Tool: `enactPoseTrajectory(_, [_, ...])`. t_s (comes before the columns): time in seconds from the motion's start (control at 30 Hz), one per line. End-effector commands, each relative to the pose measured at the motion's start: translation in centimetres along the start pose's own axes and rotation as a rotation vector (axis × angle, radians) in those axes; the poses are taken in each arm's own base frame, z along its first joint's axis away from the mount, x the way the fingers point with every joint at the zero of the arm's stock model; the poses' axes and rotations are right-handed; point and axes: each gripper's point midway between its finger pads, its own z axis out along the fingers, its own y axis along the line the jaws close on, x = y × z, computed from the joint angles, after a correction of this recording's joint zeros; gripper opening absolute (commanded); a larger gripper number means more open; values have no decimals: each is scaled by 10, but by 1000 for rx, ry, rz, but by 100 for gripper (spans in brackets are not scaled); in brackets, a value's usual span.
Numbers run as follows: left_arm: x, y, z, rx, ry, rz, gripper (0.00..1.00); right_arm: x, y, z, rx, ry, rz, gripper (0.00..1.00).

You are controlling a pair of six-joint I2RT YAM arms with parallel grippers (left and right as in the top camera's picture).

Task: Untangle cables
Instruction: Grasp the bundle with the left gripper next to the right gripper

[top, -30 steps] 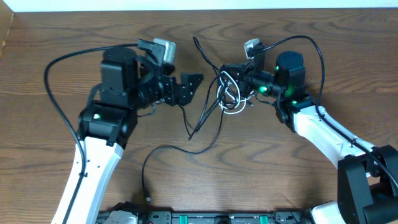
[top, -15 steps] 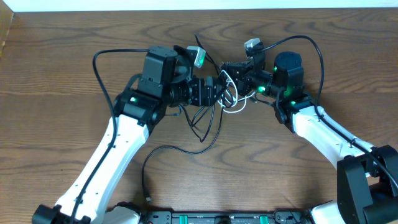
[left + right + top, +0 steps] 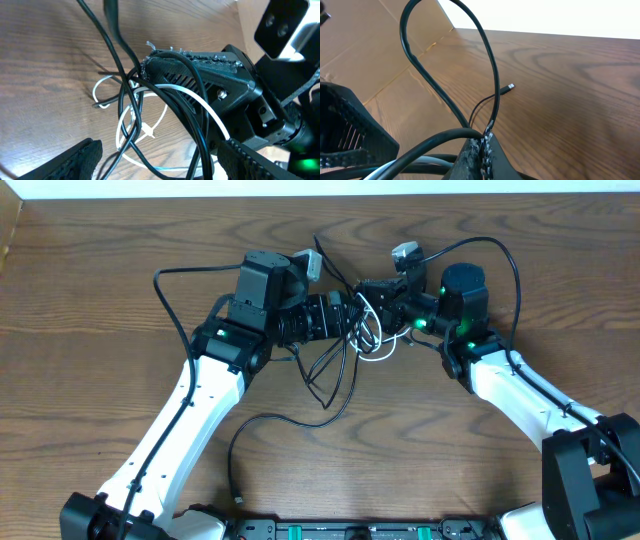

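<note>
Cables: the thin black and white flexible cables [image 3: 365, 345] are bunched in a knot held up in the air over the middle of the brown wooden table [image 3: 100, 280]; one black strand is trailed toward the near edge.
Right gripper: the black two-finger right gripper [image 3: 484, 147] is clamped tight on the knot.
Left gripper: the black two-finger left gripper [image 3: 160, 160] is spread wide, with strands lying between its fingers but nothing gripped.
Risk: if several strands were pinched at once and pulled, the knot would likely be tightened; a white loop could be snagged on the right gripper's body.
Containers: none are seen.
</note>
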Motion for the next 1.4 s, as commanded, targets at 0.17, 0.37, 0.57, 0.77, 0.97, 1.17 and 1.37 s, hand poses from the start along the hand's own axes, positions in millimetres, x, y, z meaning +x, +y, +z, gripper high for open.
enactPoseTrajectory(0.17, [-8,1,-1,-19,-32,-102,79,7,10,7,-19,21,-46,1])
enactPoseTrajectory(0.37, [-3,-3,3,-20,-23,-91,79,11,17,12,-22,28,-105,1])
enactPoseTrajectory(0.57, [-3,-1,4,-49,-38,-86,77,11,17,12,-21,29,-104,1])
enactPoseTrajectory(0.77, [-1,2,4,-57,-29,-91,52,11,16,12,-20,30,-103,1])
enactPoseTrajectory(0.97, [7,10,9,-83,7,-109,51,11,17,12,-20,28,-102,1])
enactPoseTrajectory(1.17, [12,12,16,-85,35,-116,51,10,17,12,-20,27,-101,1])
enactPoseTrajectory(1.37, [19,5,20,-76,50,-98,42,10,13,12,2,22,-93,1])
